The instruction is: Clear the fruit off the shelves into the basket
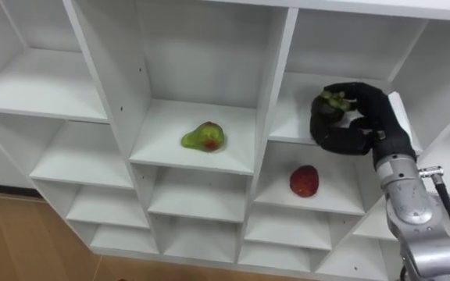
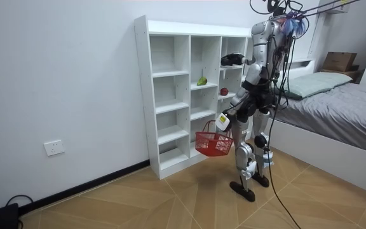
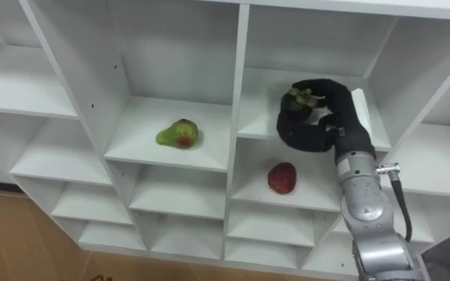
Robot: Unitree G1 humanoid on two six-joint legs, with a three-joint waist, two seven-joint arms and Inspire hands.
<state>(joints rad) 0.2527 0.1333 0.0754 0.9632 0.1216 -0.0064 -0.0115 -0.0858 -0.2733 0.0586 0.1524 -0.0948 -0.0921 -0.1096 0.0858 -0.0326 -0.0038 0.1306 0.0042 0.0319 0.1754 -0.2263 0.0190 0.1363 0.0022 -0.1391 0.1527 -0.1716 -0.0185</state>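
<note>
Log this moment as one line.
right hand shut on dark green-topped fruit in cubby above red apple | left hand holds red basket | pear, red apple unpicked

The right hand (image 1: 377,117) curls round a dark green-topped fruit (image 1: 333,98) and covers most of it, so only a lumpy top shows and its kind cannot be told. The closet (image 1: 273,78) is cut off at every edge of the eye views, and the right arm runs out at the lower right corner. In the room view the left hand (image 2: 223,119), by the basket (image 2: 213,145), is too small to tell how it meets the handle.
</note>
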